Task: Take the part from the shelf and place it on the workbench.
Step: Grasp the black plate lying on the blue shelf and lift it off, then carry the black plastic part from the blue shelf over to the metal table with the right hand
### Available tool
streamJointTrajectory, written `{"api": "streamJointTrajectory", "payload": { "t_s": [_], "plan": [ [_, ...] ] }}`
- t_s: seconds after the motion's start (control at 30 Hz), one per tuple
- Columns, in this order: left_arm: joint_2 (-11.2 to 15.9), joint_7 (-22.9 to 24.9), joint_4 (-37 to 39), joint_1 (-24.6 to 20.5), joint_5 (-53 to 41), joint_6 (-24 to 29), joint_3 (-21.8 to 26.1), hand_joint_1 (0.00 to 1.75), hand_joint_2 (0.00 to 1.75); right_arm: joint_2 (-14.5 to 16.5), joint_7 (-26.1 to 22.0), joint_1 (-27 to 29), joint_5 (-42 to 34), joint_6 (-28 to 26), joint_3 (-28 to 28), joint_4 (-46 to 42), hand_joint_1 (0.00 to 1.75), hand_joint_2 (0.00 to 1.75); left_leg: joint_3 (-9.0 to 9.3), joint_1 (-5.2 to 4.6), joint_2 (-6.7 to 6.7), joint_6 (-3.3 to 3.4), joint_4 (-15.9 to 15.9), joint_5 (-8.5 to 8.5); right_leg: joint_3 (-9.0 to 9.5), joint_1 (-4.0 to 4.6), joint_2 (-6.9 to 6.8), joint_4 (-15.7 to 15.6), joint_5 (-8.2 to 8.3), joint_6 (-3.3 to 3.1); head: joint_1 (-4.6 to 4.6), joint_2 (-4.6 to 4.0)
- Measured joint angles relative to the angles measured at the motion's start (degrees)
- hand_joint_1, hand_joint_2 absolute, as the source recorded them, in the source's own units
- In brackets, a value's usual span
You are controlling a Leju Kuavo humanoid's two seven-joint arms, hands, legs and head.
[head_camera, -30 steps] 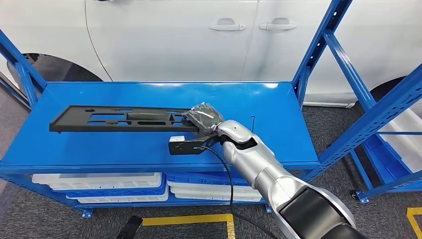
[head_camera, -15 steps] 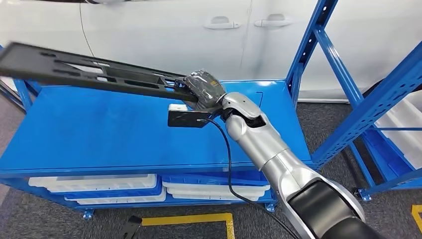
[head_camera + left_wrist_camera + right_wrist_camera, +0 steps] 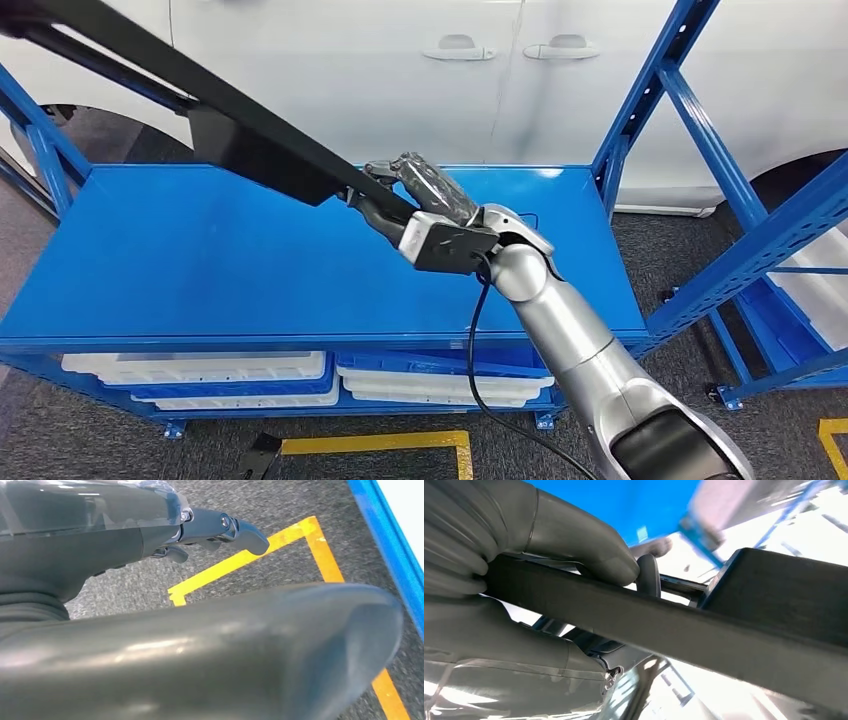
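Right hand (image 3: pixel 415 195) grips the part (image 3: pixel 190 95), a long black plastic panel, at its near end. In the right wrist view the thick grey thumb (image 3: pixel 589 555) curls over one face of the part (image 3: pixel 704 630) and the darker fingers (image 3: pixel 649 575) wrap the other side, so the hand is closed tight around the edge with no gap showing. A clear plastic wrap covers the back of the hand.

From the head view the part is clear of the shelf (image 3: pixel 200 260): it rises at a slant from the hand up toward the far left corner, its far end high above the blue top board and passing in front of the white car (image 3: pixel 330 70) behind the rack. Nothing lies under it on the board. The silver right arm (image 3: pixel 570 330) reaches in from the lower right, with a black box at the wrist and a black cable (image 3: pixel 475 350) hanging from it.

Left hand (image 3: pixel 215 527) hangs low over grey carpet (image 3: pixel 280 500) marked with yellow tape (image 3: pixel 320 545). Its dark fingers are partly bent and apart, and nothing is in them; the thumb fills the near part of that view. White bins (image 3: pixel 200 365) sit on the lower level of the shelf.
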Motion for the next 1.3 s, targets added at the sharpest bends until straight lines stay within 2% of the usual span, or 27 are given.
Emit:
{"api": "streamJointTrajectory", "payload": {
  "t_s": [0.03, 0.07, 0.1, 0.13, 0.2, 0.27, 0.33, 0.4, 0.43, 0.47, 0.53, 0.57, 0.6, 0.63, 0.67, 0.73, 0.77, 0.87, 0.93, 0.97, 1.03, 1.07, 1.1, 1.13, 1.17, 1.23, 1.3],
  "plan": [
    [-0.01, -0.12, 0.00, 0.03, 0.17, -0.01, 0.02, 0.00, 0.00, -0.58, -0.42, 1.19, -1.85, 1.01, 0.01, -1.31, 1.38, 1.75, 0.01, -0.02, 0.00, 0.11, 0.00, -0.03, -1.95, -0.05, 0.00, 3.85, -1.43, 0.18, 0.00, 0.00],
    [-0.01, -0.21, 0.00, 0.08, 0.38, -0.01, 0.05, 0.00, 0.00, -1.15, -0.76, 2.49, -3.42, 1.84, 0.01, -2.58, 1.36, 1.75, 0.04, -0.03, -0.02, 0.16, 0.01, -0.06, -3.37, -0.09, 0.00, 6.50, -2.02, 0.26, 0.00, 0.00],
    [-0.01, -0.32, 0.00, 0.13, 0.60, -0.01, 0.10, 0.00, 0.00, -1.66, -1.07, 3.72, -4.71, 2.53, 0.02, -3.79, 1.33, 1.75, 0.08, -0.05, -0.05, 0.17, 0.01, -0.08, -3.86, -0.10, 0.00, 7.12, -1.56, 0.23, 0.01, 0.00],
    [-0.01, -0.45, 0.00, 0.16, 0.79, -0.01, 0.20, 0.00, 0.00, -2.11, -1.37, 4.86, -5.79, 3.05, 0.03, -5.01, 1.31, 1.75, 0.15, -0.10, -0.09, 0.16, 0.01, -0.10, -3.15, -0.10, 0.00, 5.32, -0.06, 0.06, 0.01, 0.00],
    [-0.08, -0.69, 0.00, 0.18, 1.23, -0.01, 0.51, 0.00, 0.00, -2.96, -2.22, 7.07, -7.46, 3.75, 0.05, -7.75, 1.26, 1.75, 0.34, -0.21, -0.16, 0.07, 0.00, -0.19, 0.65, 0.16, 0.00, -2.73, 3.80, -0.75, 0.01, 0.00],
    [-0.18, -0.83, 0.00, 0.25, 1.68, -0.01, 0.91, 0.00, 0.00, -3.73, -3.37, 9.70, -8.73, 4.25, 0.11, -10.82, 1.23, 1.75, 0.44, -0.36, -0.19, -0.28, -0.02, -0.32, 3.46, 0.60, -0.07, -8.53, 5.64, -1.53, 0.00, 0.00],
    [-0.24, -0.93, 0.00, 0.42, 2.01, -0.01, 1.21, 0.00, 0.00, -4.38, -4.39, 12.81, -9.32, 4.56, 0.22, -13.67, 1.21, 1.75, 0.57, -0.38, -0.18, -0.87, -0.21, -0.40, 3.88, 0.88, -0.14, -9.44, 5.65, -1.93, 0.00, 0.00],
    [-0.25, -1.07, 0.00, 0.61, 2.21, -0.01, 1.42, 0.00, 0.00, -4.93, -5.20, 15.92, -9.44, 4.72, 0.37, -16.22, 1.22, 1.75, 0.67, -0.39, -0.09, -1.46, -0.06, -0.87, 4.36, 0.50, -0.21, -10.21, 5.96, -2.43, 0.00, 0.00],
    [-0.24, -1.18, 0.00, 0.68, 2.30, -0.01, 1.52, 0.00, 0.00, -5.12, -5.55, 17.26, -9.42, 4.69, 0.48, -17.36, 1.22, 1.75, 0.28, -0.43, -0.03, -1.68, 1.08, -1.79, 4.65, 0.27, -0.27, -10.67, 6.16, -2.70, -0.01, 0.00],
    [-0.22, -1.28, 0.00, 0.73, 2.38, -0.02, 1.63, 0.00, 0.00, -5.25, -5.85, 18.47, -9.38, 4.62, 0.65, -18.37, 1.22, 1.75, -0.66, -0.44, 0.02, -1.89, 3.44, -3.33, 4.91, 0.05, -0.34, -11.05, 6.31, -2.91, -0.02, 0.00],
    [-0.16, -1.52, 0.00, 0.91, 2.54, -0.05, 1.91, 0.00, 0.00, -5.46, -6.18, 20.63, -9.27, 4.48, 1.14, -19.87, 1.21, 1.75, -3.74, -0.36, 0.06, -2.26, 10.52, -6.93, 5.03, 0.11, -0.38, -11.11, 6.30, -3.14, -0.02, 0.01],
    [-0.11, -1.61, 0.00, 1.04, 2.57, -0.08, 2.06, 0.00, 0.44, -5.56, -6.24, 21.68, -9.22, 4.45, 1.37, -20.46, 1.21, 1.75, -5.05, -0.33, 0.07, -2.43, 13.42, -7.96, 5.03, 0.13, -0.38, -11.07, 6.26, -3.17, -0.02, 0.01],
    [-0.07, -1.68, 0.00, 1.19, 2.58, -0.11, 2.19, 0.00, 0.87, -5.67, -6.28, 22.66, -9.18, 4.42, 1.55, -21.04, 1.22, 1.75, -5.53, -0.31, 0.08, -2.56, 14.54, -7.94, 5.02, 0.15, -0.37, -11.01, 6.22, -3.18, -0.02, 0.01],
    [-0.03, -1.71, 0.00, 1.29, 2.50, -0.14, 2.28, 0.00, 1.31, -5.74, -6.35, 23.52, -9.13, 4.37, 1.69, -21.65, 1.23, 1.75, -4.96, -0.30, 0.09, -2.61, 13.47, -6.87, 5.02, 0.15, -0.34, -10.91, 6.17, -3.14, -0.02, 0.00],
    [0.02, -1.72, 0.00, 1.33, 2.40, -0.16, 2.34, 0.00, 1.75, -5.80, -6.44, 24.22, -9.09, 4.32, 1.83, -22.26, 1.24, 1.75, -3.39, -0.29, 0.10, -2.58, 10.39, -5.06, 5.03, 0.14, -0.30, -10.77, 6.10, -3.05, -0.02, 0.00],
    [0.10, -1.52, 0.00, 1.23, 2.03, -0.33, 2.37, 0.00, 1.75, -5.86, -6.62, 25.22, -8.96, 4.18, 2.05, -23.49, 1.24, 1.75, 0.38, -0.37, 0.11, -2.19, 2.86, -2.07, 4.93, 0.25, -0.22, -10.28, 5.82, -2.68, -0.02, 0.00],
    [0.13, -1.28, 0.00, 1.17, 1.77, -0.48, 2.35, 0.00, 1.75, -5.87, -6.68, 25.63, -8.84, 4.12, 2.13, -24.05, 1.24, 1.75, 1.54, -0.45, 0.08, -1.87, 0.54, -1.42, 4.83, 0.35, -0.18, -10.05, 5.71, -2.42, -0.02, 0.00],
    [0.18, -0.49, 0.00, 1.20, 1.02, -0.75, 2.29, 0.00, 1.75, -5.89, -6.69, 26.88, -8.31, 4.03, 2.25, -25.44, 1.24, 1.75, 2.09, -0.66, -0.01, -0.77, -0.73, -1.16, 4.67, 0.47, -0.15, -9.85, 5.69, -1.53, -0.02, 0.00],
    [0.23, -0.21, 0.00, 1.17, 0.84, -0.75, 2.28, 0.00, 1.75, -5.91, -6.66, 27.53, -8.11, 3.98, 2.32, -26.11, 1.24, 1.75, 2.18, -0.52, 0.04, -0.08, -1.06, -0.83, 4.12, 0.28, -0.15, -8.47, 4.56, -0.86, -0.01, 0.00],
    [0.23, -0.04, 0.00, 1.13, 0.78, -0.74, 2.27, 0.00, 1.75, -5.92, -6.64, 27.78, -8.05, 3.96, 2.34, -26.36, 1.24, 1.75, 2.22, -0.40, 0.08, 0.18, -1.22, -0.69, 3.16, 0.16, -0.16, -6.22, 3.09, -0.52, -0.01, 0.00],
    [0.23, 0.35, 0.00, 1.13, 0.75, -0.42, 2.25, 0.00, 1.75, -5.95, -6.60, 28.38, -7.96, 3.97, 2.36, -26.70, 1.24, 1.75, 2.15, -0.35, 0.14, 0.37, -1.21, -0.62, -0.19, -0.09, -0.19, 1.30, -0.81, 0.04, -0.02, 0.00],
    [0.24, 0.54, 0.00, 1.18, 0.83, -0.10, 2.26, 0.00, 1.75, -5.96, -6.59, 28.75, -7.92, 4.01, 2.36, -26.81, 1.24, 1.75, 2.11, -0.36, 0.16, 0.37, -1.19, -0.62, -1.79, -0.19, -0.20, 4.78, -2.09, 0.20, -0.02, 0.00],
    [0.25, 0.67, 0.00, 1.21, 0.97, 0.25, 2.27, 0.00, 1.75, -5.96, -6.58, 29.11, -7.85, 4.08, 2.36, -26.94, 1.24, 1.75, 2.10, -0.36, 0.15, 0.37, -1.17, -0.62, -2.63, -0.27, -0.21, 6.66, -2.38, 0.28, -0.02, 0.00],
    [0.26, 0.73, 0.00, 1.21, 1.14, 0.54, 2.29, 0.00, 1.75, -5.97, -6.56, 29.41, -7.73, 4.15, 2.36, -27.09, 1.24, 1.75, 2.13, -0.36, 0.12, 0.35, -1.15, -0.63, -2.30, -0.33, -0.22, 6.13, -1.51, 0.25, -0.02, 0.00],
    [0.26, 0.79, 0.00, 1.19, 1.27, 0.80, 2.31, 0.00, 1.75, -5.97, -6.54, 29.59, -7.58, 4.22, 2.36, -27.26, 1.24, 1.75, 2.20, -0.36, 0.09, 0.31, -1.14, -0.65, -0.77, -0.39, -0.22, 3.19, 0.27, 0.12, -0.02, 0.00],
    [0.25, 0.93, 0.00, 1.09, 1.37, 1.15, 2.31, 0.00, 1.75, -5.97, -6.46, 29.74, -7.32, 4.38, 2.36, -27.55, 1.24, 1.75, 2.33, -0.44, 0.01, 0.06, -1.10, -0.74, 3.65, -0.27, -0.21, -5.36, 3.73, -0.39, -0.01, 0.00],
    [0.25, 1.11, 0.00, 0.98, 1.38, 1.43, 2.31, 0.00, 1.75, -5.99, -6.42, 29.87, -7.26, 4.67, 2.35, -27.72, 1.24, 1.75, 2.31, -0.55, 0.00, -0.50, -1.10, -0.79, 5.74, 0.07, -0.15, -9.75, 4.86, -1.02, -0.01, 0.00]
  ]
}}
